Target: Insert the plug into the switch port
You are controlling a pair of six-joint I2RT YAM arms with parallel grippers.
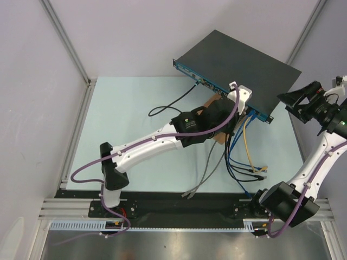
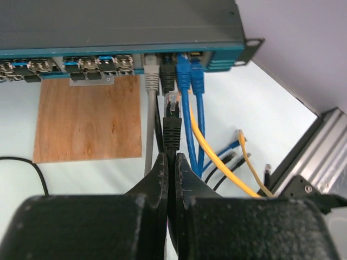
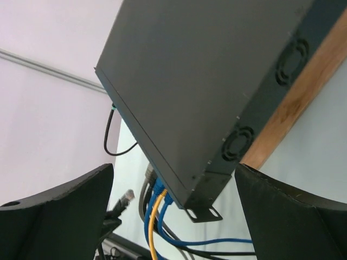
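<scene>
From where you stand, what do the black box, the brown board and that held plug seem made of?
Switch: likely painted sheet metal, matte black, crisp folded edges, punched vents. Board: wood, probably plywood, visible grain, dull finish. Plug: clear hard plastic tip, black boot, perhaps rubbery.

Pale lilac back wall, plain and matte, and a left wall to match. 2 aluminium posts slant up, 1 left, 1 right. A light mint table fills the middle, with an aluminium rail along its left edge. At the near edge, a black plate, then a shiny steel sheet. Light soft and even, shadows faint
</scene>
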